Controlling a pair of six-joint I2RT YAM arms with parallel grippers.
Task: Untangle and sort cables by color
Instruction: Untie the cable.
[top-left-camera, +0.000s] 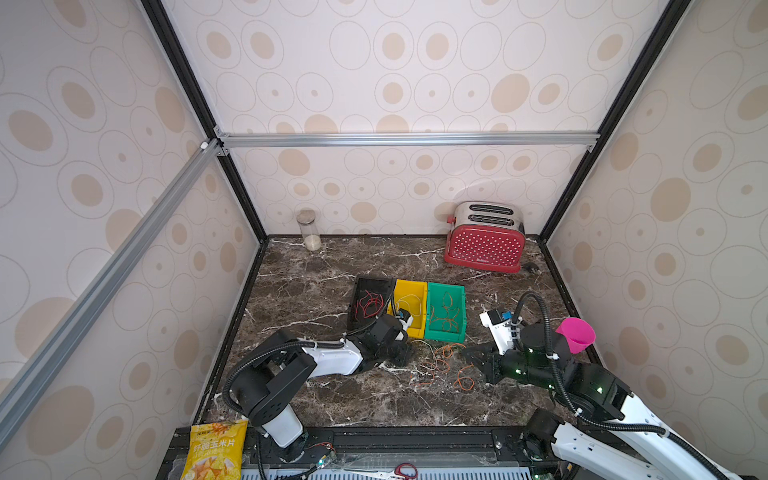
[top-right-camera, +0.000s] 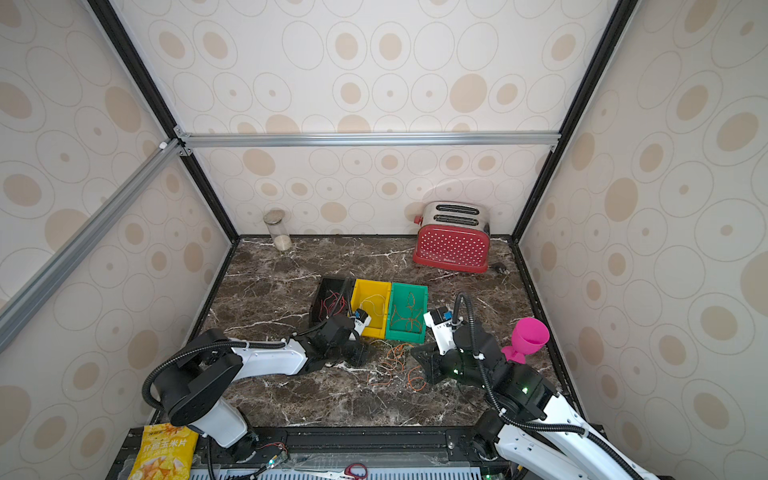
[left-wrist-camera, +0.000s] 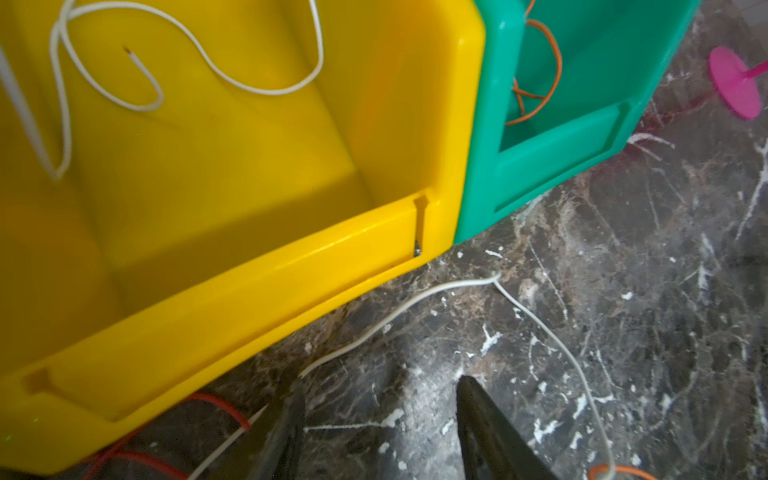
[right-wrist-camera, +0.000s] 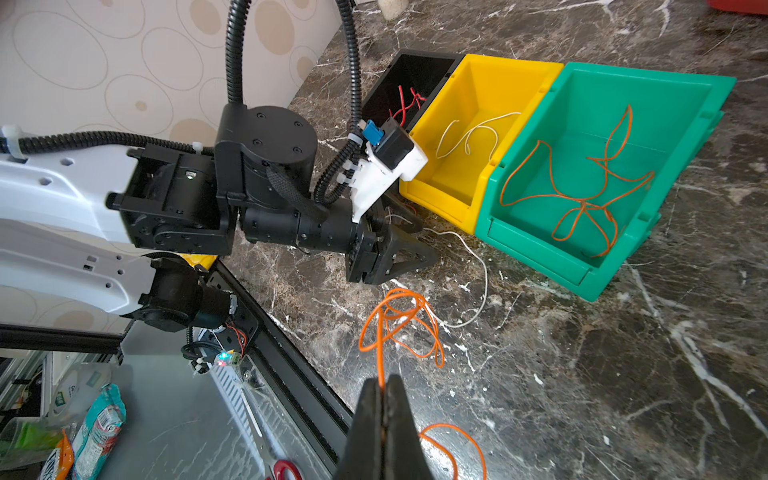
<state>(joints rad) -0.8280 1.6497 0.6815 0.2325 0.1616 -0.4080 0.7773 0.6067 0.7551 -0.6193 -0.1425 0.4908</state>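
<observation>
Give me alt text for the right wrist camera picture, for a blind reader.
The right gripper, jaws shut, pinches a thin orange wire leading to a tangle on the dark marble table. Beyond, a black plastic bin holds red wires, a yellow plastic bin a white wire, a green plastic bin orange wires. The left gripper sits low before the yellow bin.

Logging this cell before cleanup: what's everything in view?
Black bin: one, black, left, holds red cables
Yellow bin: one, yellow, middle, holds white cable
Green bin: one, green, right, holds orange cables
Loose cables: several, orange, white, red, before bins
Toaster: one, red, back right
Jar: one, clear, back left
Cup: one, pink, right edge
Snack bag: one, yellow, front ledge
Scissors: one, red-handled, front ledge
Left tool: one, black, open, by yellow bin
Right tool: one, black, shut on orange cable
</observation>
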